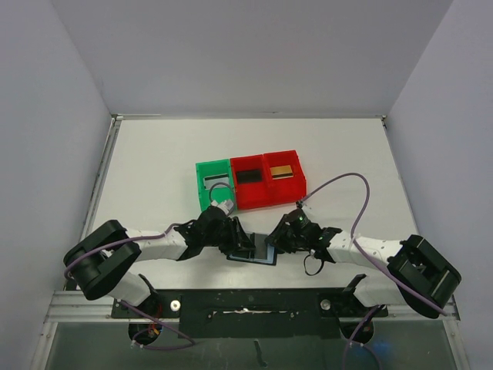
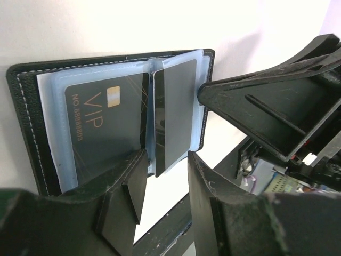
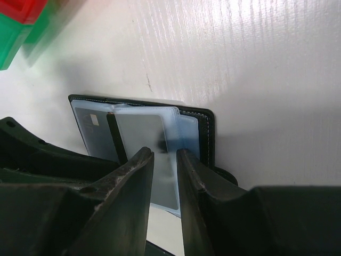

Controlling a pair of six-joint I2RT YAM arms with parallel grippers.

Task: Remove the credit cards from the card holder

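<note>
The card holder (image 1: 258, 254) lies open on the table (image 1: 154, 162) near the middle of its near edge, between the two arms. The left pincer (image 2: 166, 173) is partly spread with the lower edge of a black card (image 2: 176, 106) between its fingers; I cannot tell whether it pinches. The right pincer (image 3: 166, 176) shows a narrow gap over a clear sleeve holding a grey card (image 3: 141, 133); its grip is unclear. A VIP card (image 2: 101, 128) sits pocketed beside the black one. Farther back, a gold card (image 1: 283, 171) lies in a red bin (image 1: 285, 193).
</note>
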